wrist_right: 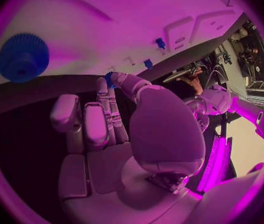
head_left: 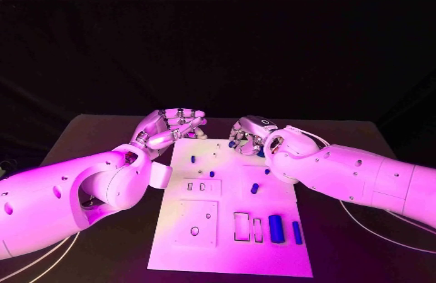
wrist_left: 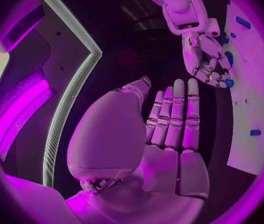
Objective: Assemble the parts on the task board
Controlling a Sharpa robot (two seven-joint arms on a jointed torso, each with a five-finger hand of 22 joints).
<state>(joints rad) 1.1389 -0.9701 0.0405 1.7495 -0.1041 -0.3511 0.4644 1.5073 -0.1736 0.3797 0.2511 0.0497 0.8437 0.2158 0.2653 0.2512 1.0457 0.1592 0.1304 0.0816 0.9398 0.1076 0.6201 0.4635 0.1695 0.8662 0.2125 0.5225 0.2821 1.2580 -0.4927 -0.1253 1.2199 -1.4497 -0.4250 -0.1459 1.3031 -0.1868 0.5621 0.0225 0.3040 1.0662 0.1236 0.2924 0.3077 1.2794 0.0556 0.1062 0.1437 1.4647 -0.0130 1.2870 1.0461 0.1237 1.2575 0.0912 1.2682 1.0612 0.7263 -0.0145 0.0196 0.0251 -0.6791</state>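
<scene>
Magenta light washes over everything here. The flat black matte table (head_left: 96, 132) runs back to a straight far edge, and behind it hangs a plain black backdrop (head_left: 218, 37), dark from side to side. In the left wrist view, a thin pale glowing strip (wrist_left: 76, 84) bends at an angle, with a bright pink lit panel (wrist_left: 20, 109) beside it. The right wrist view catches a pale lit patch of floor (wrist_right: 247, 139) and, further off, a blurred dark clutter of equipment (wrist_right: 250, 40)

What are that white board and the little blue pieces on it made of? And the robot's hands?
Task board: looks like matte white plastic, flat with cut recesses. Blue parts: likely moulded plastic, smooth and evenly coloured; the blue gear has crisp teeth. Left hand and right hand: metallic-looking sheen, possibly metal or coated plastic.
</scene>
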